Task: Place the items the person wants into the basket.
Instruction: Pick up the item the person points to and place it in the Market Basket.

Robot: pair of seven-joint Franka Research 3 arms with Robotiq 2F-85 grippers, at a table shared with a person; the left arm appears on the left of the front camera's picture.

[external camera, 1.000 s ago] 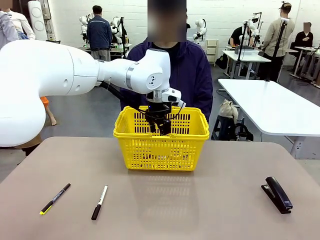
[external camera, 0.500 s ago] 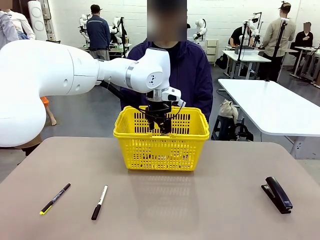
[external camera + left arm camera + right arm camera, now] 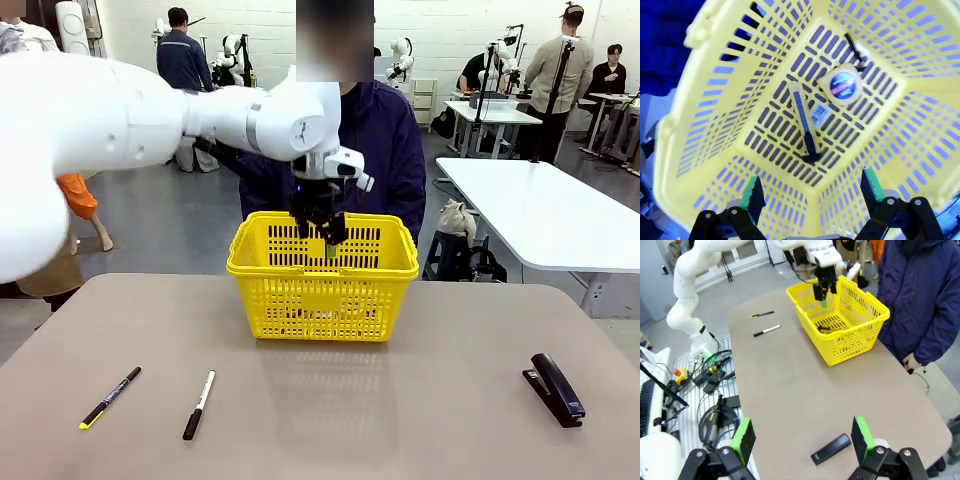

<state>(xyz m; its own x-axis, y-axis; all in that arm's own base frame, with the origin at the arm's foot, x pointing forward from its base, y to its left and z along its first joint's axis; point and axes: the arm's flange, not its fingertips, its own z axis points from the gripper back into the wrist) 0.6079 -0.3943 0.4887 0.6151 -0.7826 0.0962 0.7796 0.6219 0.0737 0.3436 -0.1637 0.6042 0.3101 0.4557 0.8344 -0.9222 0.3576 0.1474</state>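
The yellow basket (image 3: 320, 300) stands at the table's far middle, in front of the person (image 3: 385, 140). My left gripper (image 3: 322, 228) hangs open and empty just above its rim. Looking down between the left fingers (image 3: 752, 194), I see the tape measure (image 3: 842, 85) and the yellow utility knife (image 3: 804, 122) lying on the basket floor (image 3: 765, 115). The black marker with a yellow-green end (image 3: 110, 397) lies on the near left of the table. My right gripper (image 3: 803, 439) is open and empty, high above the table's right side.
A white-and-black pen (image 3: 198, 404) lies beside the marker. A black stapler (image 3: 553, 388) rests at the near right, and it is the stapler (image 3: 830, 449) below my right gripper. A white table (image 3: 540, 215) stands to the far right.
My left gripper has risen from inside the basket to just above its rim, and the arm has lifted with it. The items on the table have stayed put.
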